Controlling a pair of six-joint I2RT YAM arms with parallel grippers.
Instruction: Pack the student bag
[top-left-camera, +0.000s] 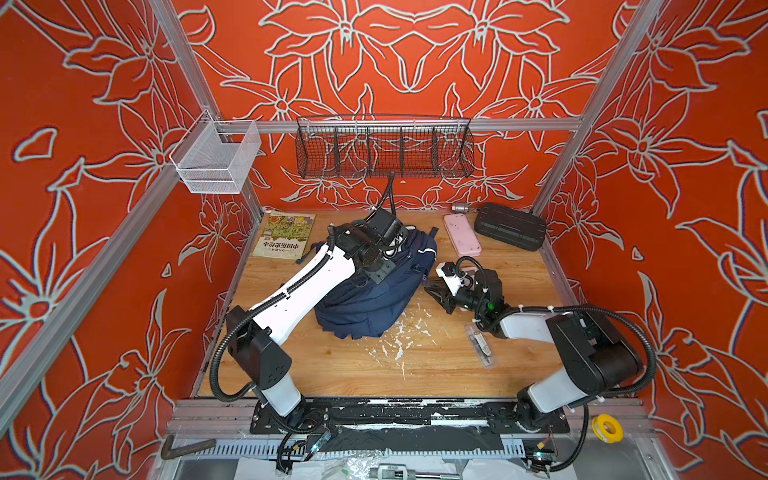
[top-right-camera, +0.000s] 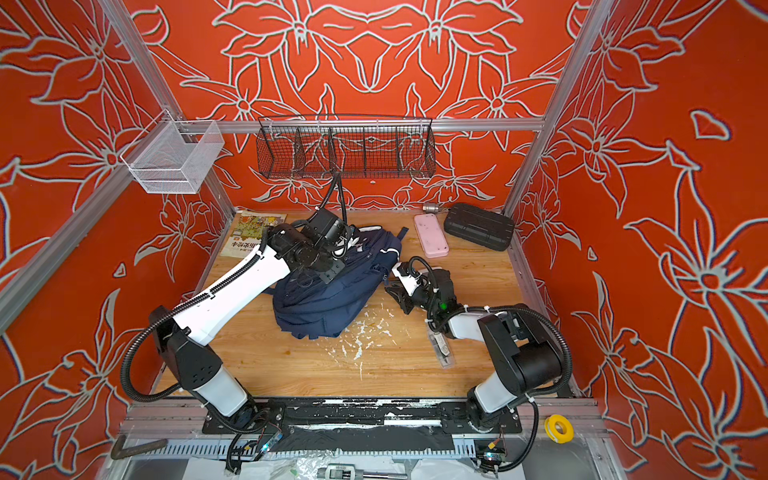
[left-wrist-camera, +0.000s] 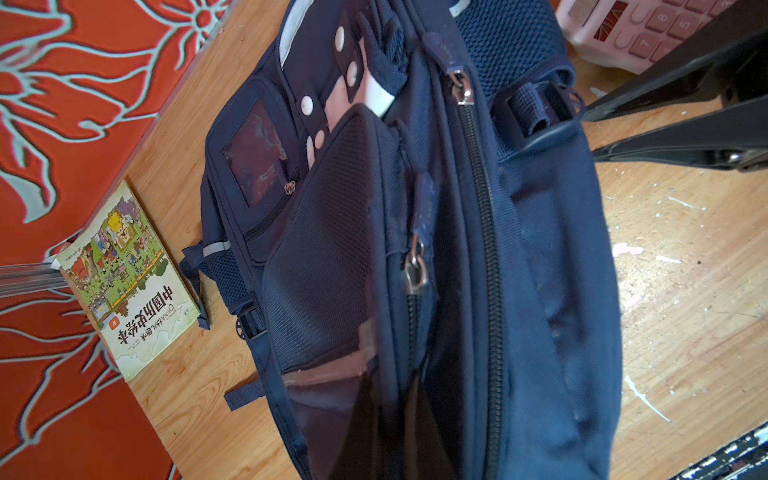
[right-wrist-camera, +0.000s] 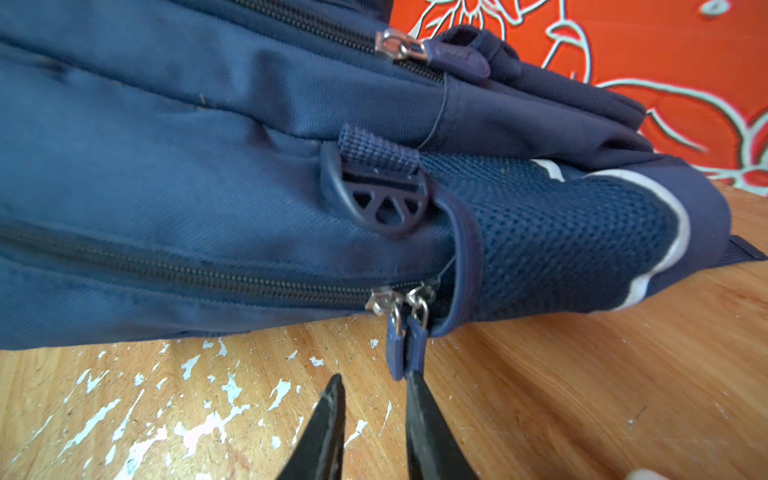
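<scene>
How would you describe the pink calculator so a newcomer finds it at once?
Go to the far right of the wooden table, under the black wire basket's right end. The pink calculator lies flat there, between the navy student bag and a black ribbed case. It is the only pale pink thing, its keys showing in the left wrist view.
</scene>
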